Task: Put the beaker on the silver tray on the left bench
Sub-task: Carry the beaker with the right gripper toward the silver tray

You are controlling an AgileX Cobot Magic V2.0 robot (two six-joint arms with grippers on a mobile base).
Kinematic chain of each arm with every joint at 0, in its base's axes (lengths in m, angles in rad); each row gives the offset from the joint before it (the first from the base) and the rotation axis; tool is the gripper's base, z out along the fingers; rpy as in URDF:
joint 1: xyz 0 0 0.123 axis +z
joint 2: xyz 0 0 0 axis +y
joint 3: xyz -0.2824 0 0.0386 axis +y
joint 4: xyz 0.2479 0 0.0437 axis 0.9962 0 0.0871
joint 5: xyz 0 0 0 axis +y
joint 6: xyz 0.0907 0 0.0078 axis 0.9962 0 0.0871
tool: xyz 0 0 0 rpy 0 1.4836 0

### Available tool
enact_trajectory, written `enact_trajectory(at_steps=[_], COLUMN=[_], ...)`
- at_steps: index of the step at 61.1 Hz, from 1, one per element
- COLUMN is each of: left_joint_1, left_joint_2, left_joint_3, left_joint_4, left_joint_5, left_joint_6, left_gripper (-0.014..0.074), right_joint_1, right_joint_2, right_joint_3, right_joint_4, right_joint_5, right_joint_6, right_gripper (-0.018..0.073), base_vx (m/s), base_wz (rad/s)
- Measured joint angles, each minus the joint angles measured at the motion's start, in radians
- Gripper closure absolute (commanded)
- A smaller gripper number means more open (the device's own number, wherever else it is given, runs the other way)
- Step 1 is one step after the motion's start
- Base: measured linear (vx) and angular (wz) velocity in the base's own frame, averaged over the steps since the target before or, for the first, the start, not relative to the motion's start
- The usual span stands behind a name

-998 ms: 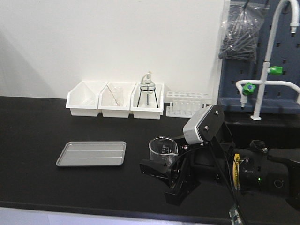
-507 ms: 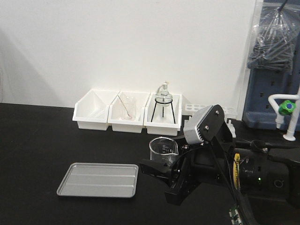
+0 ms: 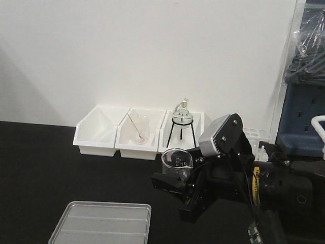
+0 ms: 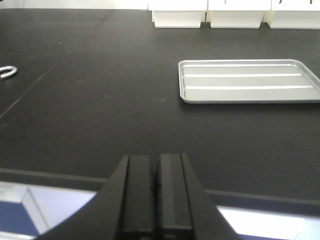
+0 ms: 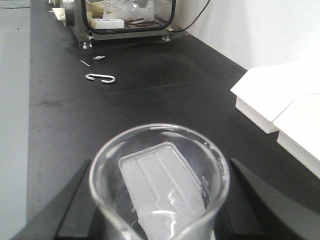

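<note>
The small clear beaker (image 3: 176, 162) with dark marks is held upright in my right gripper (image 3: 174, 184), well above the black left bench (image 3: 35, 173). In the right wrist view the beaker (image 5: 215, 162) fills the foreground, with a black finger on each side of it; the gripper (image 5: 160, 212) is shut on it. The silver tray (image 3: 101, 223) lies on the bench, lower left of the beaker and apart from it. My left gripper (image 4: 155, 167) is shut and empty over the bench's front edge, with the tray (image 4: 248, 81) ahead to its right.
Three white bins (image 3: 96, 136) line the back wall; one holds a beaker with a pink stick (image 3: 138, 133), another a tripod with a flask (image 3: 182, 121). A test-tube rack (image 3: 254, 136) and blue panel (image 3: 304, 119) stand right. A metal hook (image 5: 100, 77) lies further along the bench.
The whole view has shifted: the bins and tray have slid lower in the frame, the tray to the bottom edge, and the tap has mostly left the view. The beaker stays in the right gripper.
</note>
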Motion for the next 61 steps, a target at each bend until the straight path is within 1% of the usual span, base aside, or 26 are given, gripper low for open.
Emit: enact_trajectory(at_steps=[26,61], left_joint_1=[0.0,0.0], left_joint_2=[0.0,0.0], left_joint_3=[0.0,0.0], left_joint_4=[0.0,0.0], left_joint_5=[0.0,0.0], left_joint_6=[0.0,0.0], left_gripper=[0.0595,0.0595], right_joint_1=[0.0,0.0], right_joint_2=[0.0,0.0], right_joint_3=[0.0,0.0], right_joint_4=[0.0,0.0], right_joint_5=[0.001,0.001], right_joint_6=[0.0,0.0], right_gripper=[0.0571,0.0571], base_vx=[0.1,0.02], base_wz=[-0.05,-0.03])
